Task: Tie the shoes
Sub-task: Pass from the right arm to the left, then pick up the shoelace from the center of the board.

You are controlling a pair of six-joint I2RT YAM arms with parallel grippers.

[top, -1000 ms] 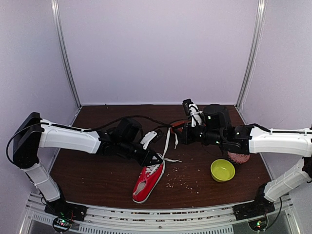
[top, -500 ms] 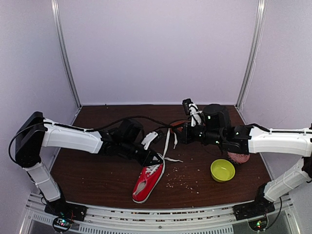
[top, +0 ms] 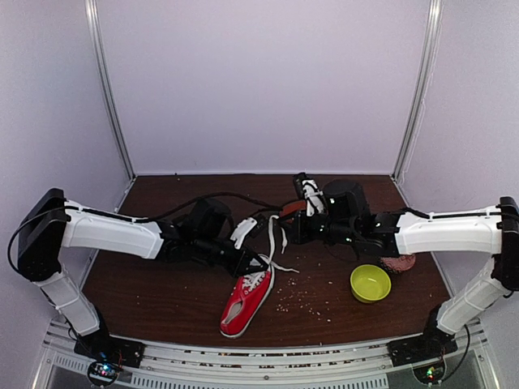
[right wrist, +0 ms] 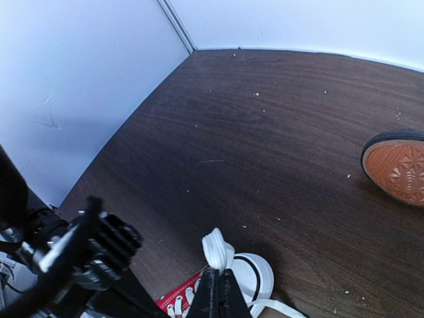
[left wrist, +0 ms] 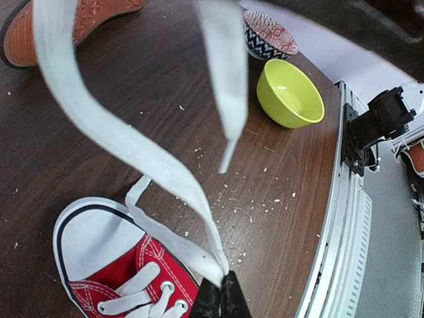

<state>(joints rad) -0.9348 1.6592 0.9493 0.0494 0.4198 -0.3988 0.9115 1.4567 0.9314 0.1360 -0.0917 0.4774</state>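
Since the earlier frames the right arm has swung leftward over the table (top: 162, 284), carrying its lace end toward the middle, and the left claw (left wrist: 220, 299) has stayed almost still at the lace just above the eyelets. Both claws are now clamped. The left pinches the long white lace (left wrist: 132, 152) at its very fingertips. The right claw (right wrist: 218, 291) is shut on a bunched fold of lace (right wrist: 216, 250).

The red sneaker (top: 246, 301) lies a little left of the table's middle, heel toward the near edge and toe toward the far edge, with no knot formed. The black shoe (right wrist: 396, 165) sits nearer the far edge, right of centre, its reddish-brown sole turned into view, and neither claw touches it.

What could go wrong, as I judge it:

1. Slip. The left grip is on flat lace at the tips only, so a sideways tug could pull the strand free and the crossing would have to be rebuilt.
2. Drag. Nothing pins the sneaker, so with 2 claws pulling apart the light shoe may lift, roll or slide instead of the lace tightening.
3. Collision. The 2 wrists work close together above the shoe, so passing 1 strand around the other risks knuckles or cables snagging.
4. Spill. The green bowl (top: 370, 283) stands near the right forearm, toward the near right corner, and a wide swing back could knock it.
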